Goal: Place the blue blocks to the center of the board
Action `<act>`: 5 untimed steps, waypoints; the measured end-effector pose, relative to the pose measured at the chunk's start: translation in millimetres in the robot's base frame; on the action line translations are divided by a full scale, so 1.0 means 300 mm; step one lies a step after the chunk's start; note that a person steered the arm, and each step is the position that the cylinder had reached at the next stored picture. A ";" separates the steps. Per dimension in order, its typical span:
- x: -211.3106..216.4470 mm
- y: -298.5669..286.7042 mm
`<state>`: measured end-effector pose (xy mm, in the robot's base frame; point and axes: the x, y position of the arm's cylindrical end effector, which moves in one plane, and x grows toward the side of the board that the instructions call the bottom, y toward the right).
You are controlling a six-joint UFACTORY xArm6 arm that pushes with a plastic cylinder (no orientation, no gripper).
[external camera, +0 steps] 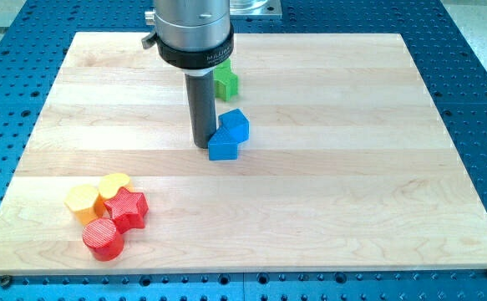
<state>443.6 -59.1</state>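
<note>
Two blue blocks sit touching near the middle of the wooden board: a blue block in front and a blue block just behind it to the right. Their shapes are hard to make out. My tip rests on the board right at the left side of the front blue block, touching or almost touching it. The dark rod rises straight up from there to the silver arm end at the view's top.
A green block sits behind the rod, partly hidden by it. At the lower left lie a yellow heart, a yellow block, a red star and a red cylinder, clustered together.
</note>
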 end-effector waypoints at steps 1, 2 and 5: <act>0.236 -0.225; 0.197 -0.085; 0.250 -0.091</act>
<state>518.7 -86.2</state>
